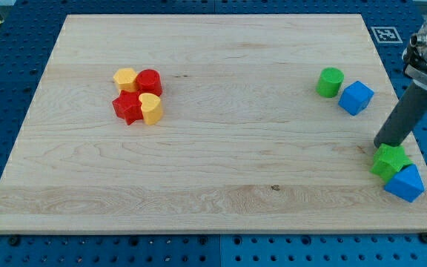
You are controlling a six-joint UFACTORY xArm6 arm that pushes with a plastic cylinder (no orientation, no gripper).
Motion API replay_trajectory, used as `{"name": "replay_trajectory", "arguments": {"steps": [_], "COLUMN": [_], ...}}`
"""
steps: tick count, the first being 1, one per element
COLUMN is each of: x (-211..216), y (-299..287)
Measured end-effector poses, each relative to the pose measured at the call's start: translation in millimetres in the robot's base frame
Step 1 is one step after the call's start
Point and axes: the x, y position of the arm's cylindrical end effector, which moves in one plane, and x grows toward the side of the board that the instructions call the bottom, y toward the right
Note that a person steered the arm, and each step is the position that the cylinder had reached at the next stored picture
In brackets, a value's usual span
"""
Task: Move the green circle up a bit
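Observation:
The green circle [330,81] stands at the view's right, in the upper part of the wooden board [213,119], with a blue cube [356,97] touching its lower right side. My tip [381,145] is at the board's right edge, well below and right of the green circle. It sits just above a second green block [388,159], star-like in shape.
A blue triangular block [406,183] touches the green star block at the lower right corner. At the view's left is a tight cluster: a yellow hexagon [125,78], a red circle [150,81], a red star [127,107] and a yellow heart [152,107].

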Motion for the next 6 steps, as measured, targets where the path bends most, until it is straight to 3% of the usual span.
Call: {"name": "replay_trajectory", "arguments": {"steps": [2, 6], "x": [-18, -151], "y": [-13, -76]}}
